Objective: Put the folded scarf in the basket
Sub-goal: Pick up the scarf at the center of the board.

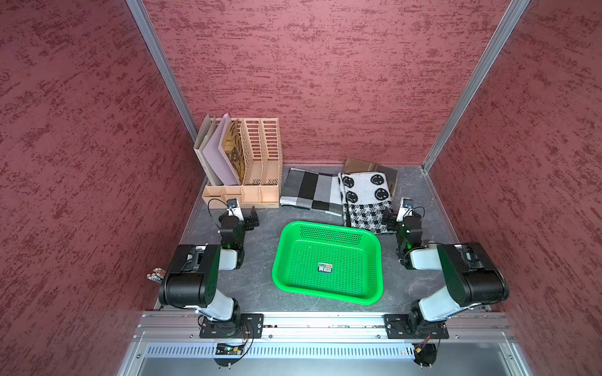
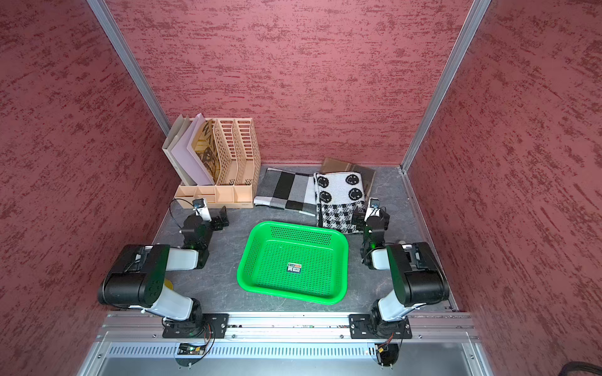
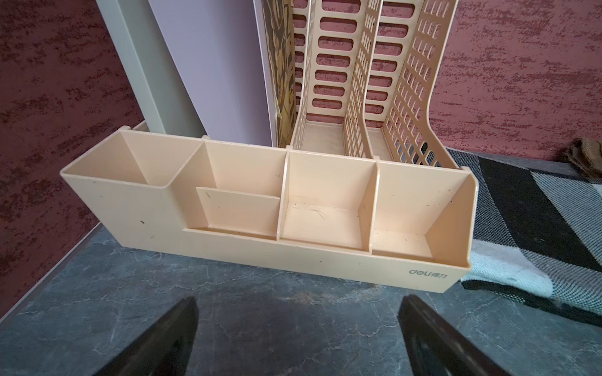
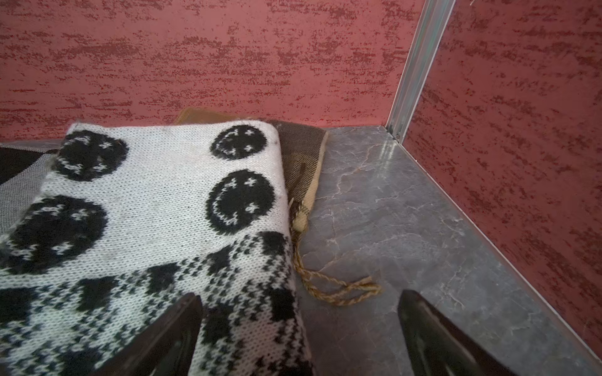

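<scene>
The left gripper (image 3: 298,302) has its jaws spread wide with only bare table (image 3: 260,325) between them. Its wrist view alone shows what it faces: the beige file organiser (image 3: 293,257), whose four front compartments hold nothing, and a corner of the checked scarf (image 3: 527,208) lying just beside it.

The right gripper (image 4: 299,298) is likewise wide apart. Its wrist view shows one finger (image 4: 169,328) over the houndstooth end of the smiley scarf (image 4: 163,201) and the other (image 4: 433,328) over the grey tabletop; whether the finger touches the knit cannot be told. Only here are the brown scarf (image 4: 301,153) under the smiley one and its twisted fringe cord (image 4: 338,289) seen clearly.

Both top views add the layout the wrist cameras miss. The green basket (image 1: 330,235) sits at the table's middle between the arms, holding nothing but its sticker. The smiley scarf (image 1: 365,198) lies folded behind the basket's far right corner, outside it, overlapping the checked scarf (image 1: 309,190) to its left.

Both arms are folded. Their upper links lean out from the front rail, and their forearms double back inward. The wrists point toward the back wall, with the left gripper (image 1: 252,221) and the right gripper (image 1: 387,219) low near the table.
</scene>
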Tool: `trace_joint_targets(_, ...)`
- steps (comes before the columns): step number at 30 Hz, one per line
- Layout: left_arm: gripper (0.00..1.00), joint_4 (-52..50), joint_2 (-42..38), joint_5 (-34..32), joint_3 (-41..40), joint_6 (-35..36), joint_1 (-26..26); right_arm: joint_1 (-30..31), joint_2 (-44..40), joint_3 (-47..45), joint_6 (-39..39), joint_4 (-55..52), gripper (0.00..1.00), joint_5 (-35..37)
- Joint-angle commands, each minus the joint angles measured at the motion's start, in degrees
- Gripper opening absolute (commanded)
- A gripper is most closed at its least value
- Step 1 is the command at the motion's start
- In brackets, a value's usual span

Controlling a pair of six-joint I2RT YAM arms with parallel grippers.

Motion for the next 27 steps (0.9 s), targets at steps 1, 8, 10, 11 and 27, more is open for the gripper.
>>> trace_joint_targets(1,1.0,-0.3,-0.3,0.0,0.5,0.0,-0.2,-0.2,-0.6,0.0,0.4,0.3,0.98,-0.7)
trace_joint_targets(8,1.0,-0.3,-0.3,0.0,0.5,-0.1,-0.2,-0.2,-0.5,-0.1,0.5,0.3,0.98,-0.7)
trace_joint_targets(10,1.0,-0.3,-0.2,0.0,0.5,-0.1,-0.2,-0.2,-0.6,0.0,0.5,0.3,0.98,-0.8)
trace_joint_targets(11,1.0,-0.3,-0.2,0.0,0.5,0.0,-0.2,-0.2,-0.6,-0.1,0.5,0.3,0.99,-0.7)
trace_joint_targets(27,1.0,1.6,-0.6,0.0,-0.6,0.0,-0.3,-0.2,-0.9,-0.4,0.3,1.0,0.98,-0.2)
